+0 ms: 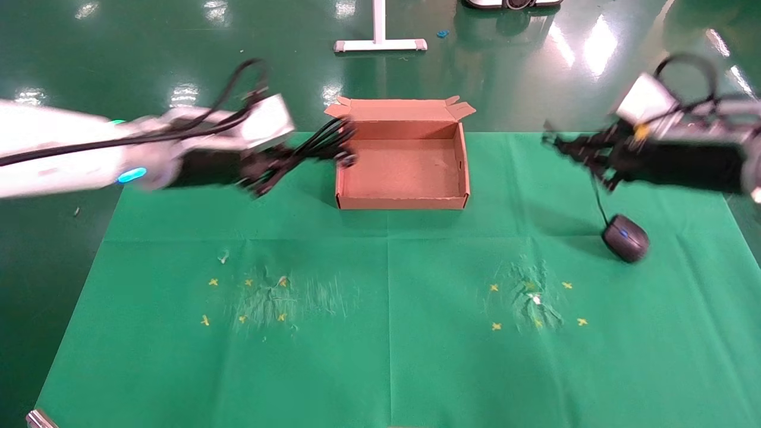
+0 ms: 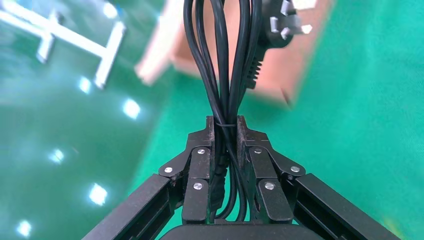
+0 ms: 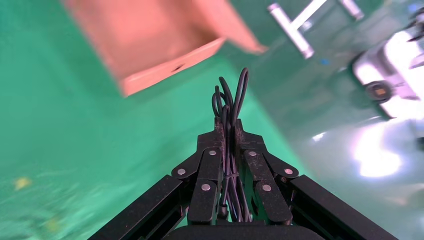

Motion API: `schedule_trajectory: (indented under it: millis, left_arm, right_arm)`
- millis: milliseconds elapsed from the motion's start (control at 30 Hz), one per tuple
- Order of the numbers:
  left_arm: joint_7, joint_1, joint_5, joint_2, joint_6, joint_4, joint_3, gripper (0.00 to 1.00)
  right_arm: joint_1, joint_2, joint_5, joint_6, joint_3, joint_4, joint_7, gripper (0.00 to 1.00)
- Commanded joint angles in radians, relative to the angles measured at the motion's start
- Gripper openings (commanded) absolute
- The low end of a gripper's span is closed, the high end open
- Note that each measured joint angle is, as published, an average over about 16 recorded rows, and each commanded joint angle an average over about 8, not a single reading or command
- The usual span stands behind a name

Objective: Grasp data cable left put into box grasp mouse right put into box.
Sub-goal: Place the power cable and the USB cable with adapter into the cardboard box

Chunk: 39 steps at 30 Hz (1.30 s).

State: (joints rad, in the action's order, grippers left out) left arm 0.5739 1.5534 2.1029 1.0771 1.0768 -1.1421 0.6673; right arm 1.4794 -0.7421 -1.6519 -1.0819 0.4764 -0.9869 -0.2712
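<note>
The left end effector, held level at the box's 9 o'clock, is clamped on the data cable. The right end effector is pinched on the mouse's cord, whose far end is hidden.

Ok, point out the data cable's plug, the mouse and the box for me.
data cable (image 2: 280,25), left wrist view, on the pronged plug at its end.
mouse (image 1: 625,238), head view, on its black top shell.
box (image 1: 401,203), head view, on its front wall.

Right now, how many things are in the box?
0. The box looks empty: the cable hangs in the left gripper beside it; the mouse dangles by its cord from the right gripper.
</note>
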Motion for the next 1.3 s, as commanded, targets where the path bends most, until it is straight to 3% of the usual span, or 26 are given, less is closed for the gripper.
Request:
schedule_trajectory:
  millis: [33, 200, 333, 600, 867, 1033, 1300]
  left_arm:
    - [-0.018, 0.022, 0.026, 0.060, -0.054, 0.048, 0.006, 0.00]
    - [-0.101, 0.054, 0.040, 0.235, -0.204, 0.270, 0.046, 0.00]
    - [-0.167, 0.064, -0.018, 0.290, -0.280, 0.357, 0.120, 0.01]
    - [-0.192, 0.097, -0.167, 0.294, -0.354, 0.411, 0.299, 0.99]
    - [-0.189, 0.134, -0.269, 0.291, -0.407, 0.446, 0.415, 1.00]
    - [-0.173, 0.174, -0.314, 0.275, -0.442, 0.509, 0.441, 1.00]
    - [-0.114, 0.266, -0.294, 0.149, -0.481, 0.630, 0.429, 1.00]
  right_arm:
    - [0.035, 0.004, 0.000, 0.000, -0.009, 0.008, 0.001, 0.00]
    - [0.098, 0.025, 0.005, -0.012, -0.027, -0.002, -0.006, 0.00]
    - [0.133, 0.044, 0.007, -0.026, -0.037, -0.020, -0.013, 0.00]
    - [0.163, 0.056, 0.012, -0.033, -0.048, -0.036, -0.019, 0.00]
    - [0.167, 0.041, 0.015, -0.022, -0.050, -0.043, -0.016, 0.00]
    - [0.171, 0.026, 0.017, -0.016, -0.049, -0.055, -0.014, 0.00]
    - [0.193, -0.038, 0.014, 0.010, -0.041, -0.039, 0.021, 0.00]
